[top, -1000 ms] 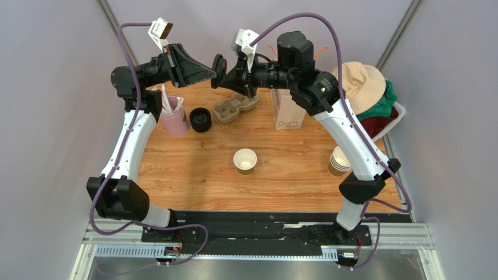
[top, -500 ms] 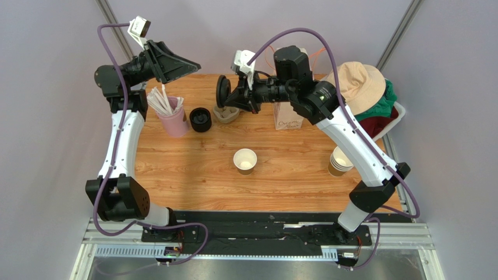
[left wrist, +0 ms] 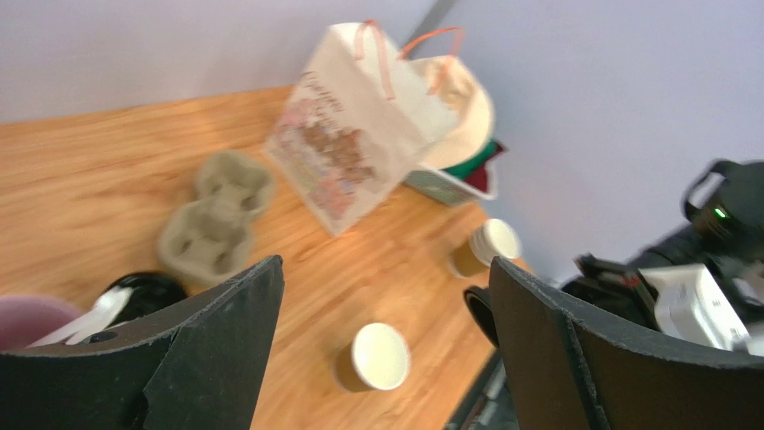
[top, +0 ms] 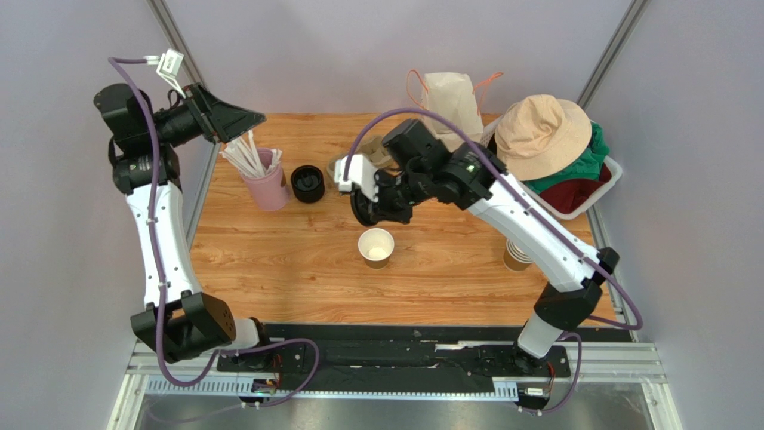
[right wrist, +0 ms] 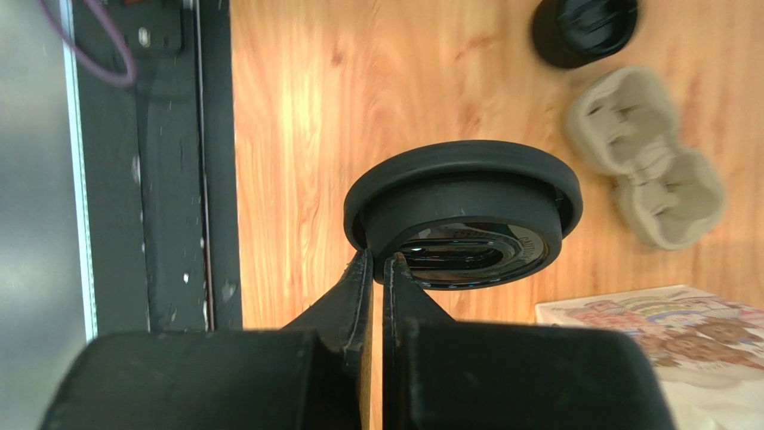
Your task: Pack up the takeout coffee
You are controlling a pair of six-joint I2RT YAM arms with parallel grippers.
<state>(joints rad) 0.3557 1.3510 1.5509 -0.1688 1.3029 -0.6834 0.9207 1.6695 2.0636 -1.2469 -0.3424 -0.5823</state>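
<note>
the paper cup (top: 376, 246) stands upright and uncovered near the middle of the table (top: 287, 269), and only its white inside shows. its black lid (right wrist: 462, 215) is not on it: the right gripper (right wrist: 378, 262) pinches the lid's rim between nearly shut fingers, held in the air just beyond the cup. the left gripper (top: 242, 125) hangs high over the far left corner, spread wide and holding nothing.

at the back left, a pink cup (top: 266, 190) holds a bunch of white sticks (top: 251, 154). beside it sit a pile of black lids (top: 308, 184) and a pulp cup carrier (right wrist: 650, 157) with empty wells. a paper bag (left wrist: 359, 125) stands at the back. a stack of brown cups (left wrist: 484, 246) sits at the right edge. a white bin (top: 610, 179) holds green and red cloth, with a tan hat (top: 542, 134) on top.
</note>
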